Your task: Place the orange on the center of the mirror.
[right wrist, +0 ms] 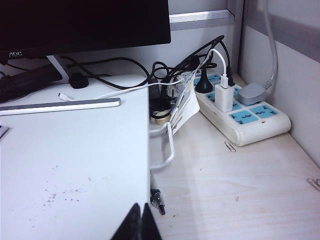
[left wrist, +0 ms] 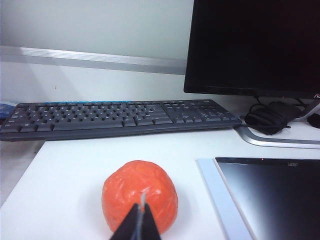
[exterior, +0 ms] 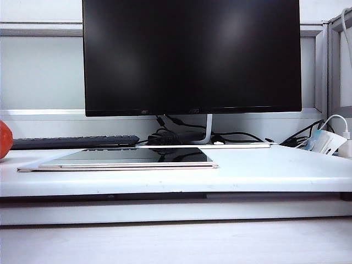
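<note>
The orange [left wrist: 140, 192], bright and bumpy, rests on the white platform [left wrist: 75, 185] to the left of the mirror [left wrist: 280, 200]. In the exterior view only its edge shows at the far left [exterior: 3, 139], and the mirror [exterior: 132, 155] lies flat in front of the monitor with its pale rim toward me. My left gripper [left wrist: 141, 212] is shut and holds nothing; its dark tips show in front of the orange. The right gripper [right wrist: 140, 216] is shut and empty too, above the platform's right edge [right wrist: 142, 165]. Neither gripper appears in the exterior view.
A big black monitor [exterior: 192, 55] stands behind the mirror, with a dark keyboard [exterior: 77, 142] at its left. Off the platform's right side lie tangled cables [right wrist: 170, 80], a white power strip [right wrist: 242, 110] with plugs, and a small metal plug [right wrist: 157, 200].
</note>
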`<state>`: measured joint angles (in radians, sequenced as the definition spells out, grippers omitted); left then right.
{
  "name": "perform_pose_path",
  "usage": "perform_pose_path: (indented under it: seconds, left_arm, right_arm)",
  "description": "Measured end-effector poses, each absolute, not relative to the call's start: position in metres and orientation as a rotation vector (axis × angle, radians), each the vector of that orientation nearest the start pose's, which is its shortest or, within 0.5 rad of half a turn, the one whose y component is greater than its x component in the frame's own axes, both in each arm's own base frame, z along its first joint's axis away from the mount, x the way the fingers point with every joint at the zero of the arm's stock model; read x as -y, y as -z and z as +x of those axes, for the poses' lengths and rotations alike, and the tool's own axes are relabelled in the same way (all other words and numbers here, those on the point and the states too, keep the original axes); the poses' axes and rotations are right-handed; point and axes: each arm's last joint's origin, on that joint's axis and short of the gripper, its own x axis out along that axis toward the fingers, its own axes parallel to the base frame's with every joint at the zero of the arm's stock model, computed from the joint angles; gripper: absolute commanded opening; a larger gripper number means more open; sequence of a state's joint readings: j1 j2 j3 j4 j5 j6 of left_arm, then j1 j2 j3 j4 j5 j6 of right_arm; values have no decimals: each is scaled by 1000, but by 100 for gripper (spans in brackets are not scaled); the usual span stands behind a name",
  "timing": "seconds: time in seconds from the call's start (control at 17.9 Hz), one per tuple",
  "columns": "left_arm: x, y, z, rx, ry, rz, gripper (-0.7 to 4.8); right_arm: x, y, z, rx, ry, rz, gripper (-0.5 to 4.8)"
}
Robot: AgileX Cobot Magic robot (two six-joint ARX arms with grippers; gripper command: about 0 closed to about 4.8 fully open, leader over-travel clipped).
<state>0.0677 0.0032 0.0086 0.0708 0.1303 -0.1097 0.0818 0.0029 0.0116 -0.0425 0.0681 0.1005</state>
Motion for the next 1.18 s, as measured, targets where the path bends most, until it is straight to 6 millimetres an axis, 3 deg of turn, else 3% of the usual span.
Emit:
perform_pose_path:
  seconds: [0.62,0.73,0.78,0.95,1.06,1.18]
  left_arm:
    - [-3,-173,97,72,67,-102,-5]
    - [-3,-173,97,73,67,-102,-5]
    - [-3,-173,97,76,67,-103,-5]
    - [-3,-179,96,130,86,-230,-5]
    - [-4,-180,96,144,59,-301,-5]
    - [-5,-178,96,117,21,-343,-1]
  right_arm:
    - [-7,-163,97,-36,-34,125,-1]
    - [-11,-164,96,-53,-194,274,-1]
    - [-16,-167,95,-61,-360,358,-1]
    - [-28,-174,88,-89,-789,378,-1]
    - [-35,-173,85,-126,-915,378,-1]
    - [-38,-173,84,-126,-913,381,-1]
